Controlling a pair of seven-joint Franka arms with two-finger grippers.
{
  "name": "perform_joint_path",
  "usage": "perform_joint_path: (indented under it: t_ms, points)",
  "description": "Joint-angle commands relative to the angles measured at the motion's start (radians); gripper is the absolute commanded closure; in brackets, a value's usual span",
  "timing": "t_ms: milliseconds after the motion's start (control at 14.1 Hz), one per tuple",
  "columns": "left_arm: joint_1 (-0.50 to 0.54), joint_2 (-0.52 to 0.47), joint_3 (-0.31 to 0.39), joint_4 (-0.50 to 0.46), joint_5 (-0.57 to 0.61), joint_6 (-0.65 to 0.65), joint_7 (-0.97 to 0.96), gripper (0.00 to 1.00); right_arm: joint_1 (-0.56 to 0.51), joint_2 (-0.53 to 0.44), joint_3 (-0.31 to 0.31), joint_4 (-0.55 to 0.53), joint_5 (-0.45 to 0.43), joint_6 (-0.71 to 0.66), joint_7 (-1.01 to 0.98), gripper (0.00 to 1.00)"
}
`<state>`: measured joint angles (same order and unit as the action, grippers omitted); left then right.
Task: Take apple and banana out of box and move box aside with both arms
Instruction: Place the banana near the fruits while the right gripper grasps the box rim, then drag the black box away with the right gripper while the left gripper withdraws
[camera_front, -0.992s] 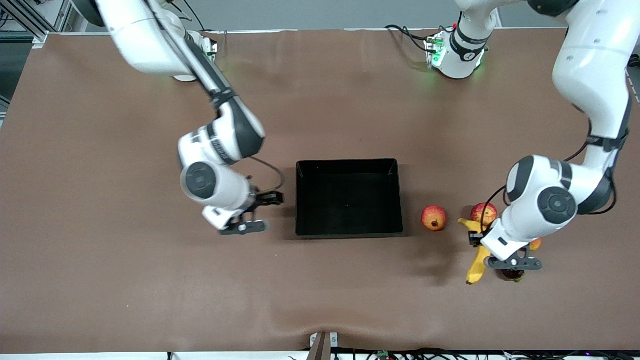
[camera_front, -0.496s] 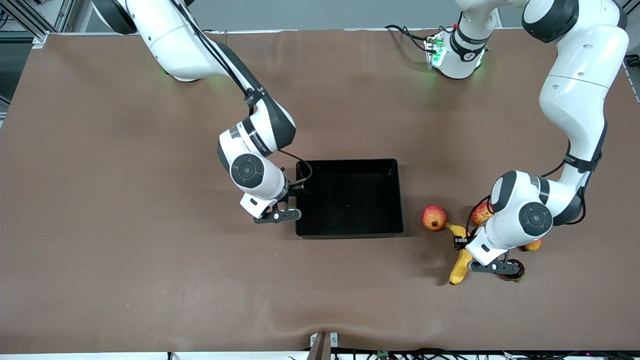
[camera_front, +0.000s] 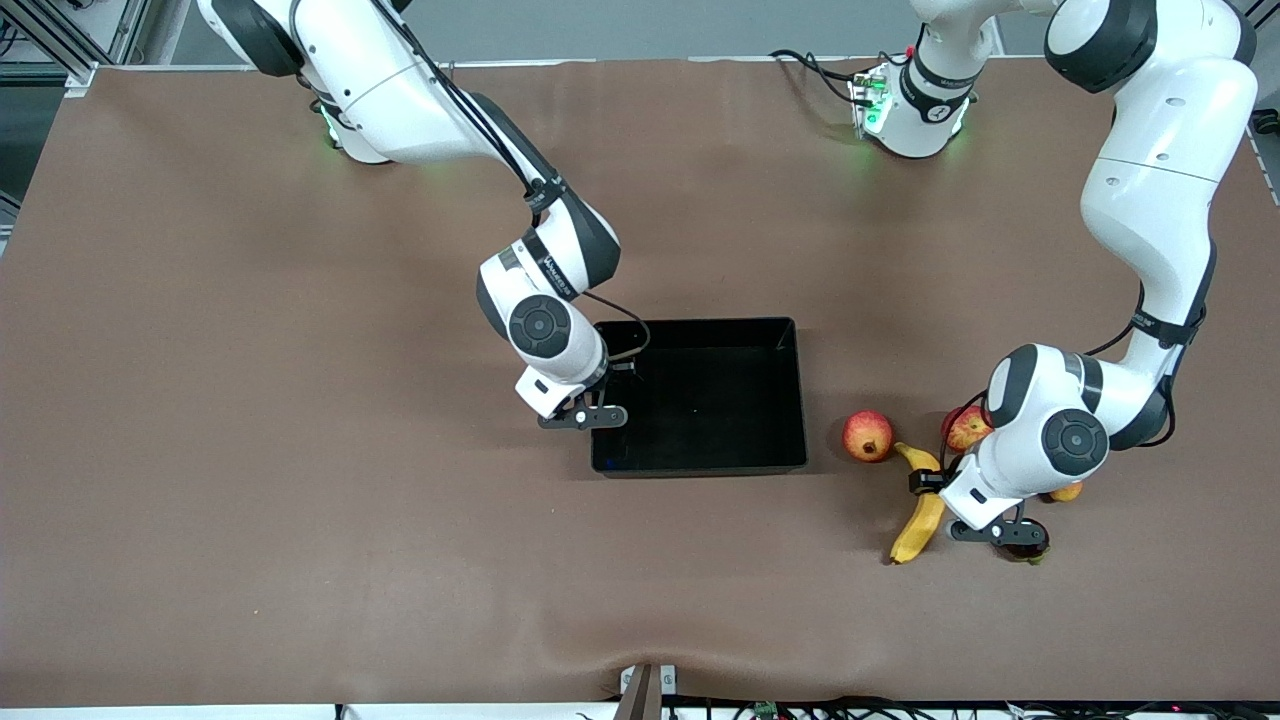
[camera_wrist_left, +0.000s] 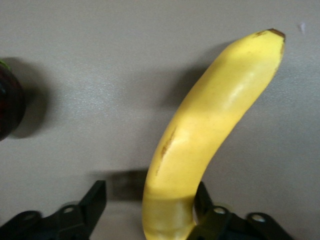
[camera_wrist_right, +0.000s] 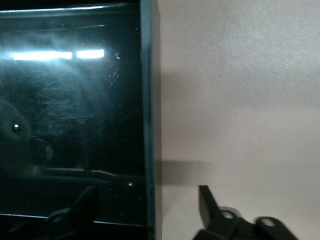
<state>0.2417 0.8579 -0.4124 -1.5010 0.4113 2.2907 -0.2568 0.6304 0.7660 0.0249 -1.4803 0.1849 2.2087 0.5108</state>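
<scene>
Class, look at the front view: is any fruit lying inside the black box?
No. The box holds nothing; banana and apple lie on the table.

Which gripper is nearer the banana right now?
Left. The left gripper is down at the banana, fingers either side of it. The right gripper is at the black tray, straddling the wall at the right arm's end.

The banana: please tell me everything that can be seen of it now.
The banana is long, curved, smooth yellow, with a brown tip and a thin brown scar along its side. It lies flat on the brown table, toward the left arm's end, nearer to the front camera than the red apple. The left end effector is down over its stem end, open, one finger on each side, one close against the peel.
</scene>
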Motion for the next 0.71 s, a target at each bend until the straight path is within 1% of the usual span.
perform_joint_path:
  t_ms: [0, 71, 283, 638]
  points:
    - [0.004, -0.052, -0.003, 0.001, 0.027, -0.014, 0.007, 0.00, 0.005, -0.014, -0.010, -0.009, -0.074, 0.005, 0.023, 0.90]
    - [-0.001, -0.078, -0.008, 0.008, 0.026, -0.031, 0.007, 0.00, 0.003, -0.014, -0.010, -0.009, -0.082, 0.005, 0.037, 1.00]
    - [-0.010, -0.192, -0.025, 0.024, 0.018, -0.101, 0.007, 0.00, 0.003, -0.014, -0.010, -0.009, -0.082, 0.003, 0.064, 1.00]
    - [-0.002, -0.402, -0.042, 0.024, 0.012, -0.267, 0.013, 0.00, -0.011, -0.017, -0.008, -0.006, -0.079, -0.007, 0.066, 1.00]
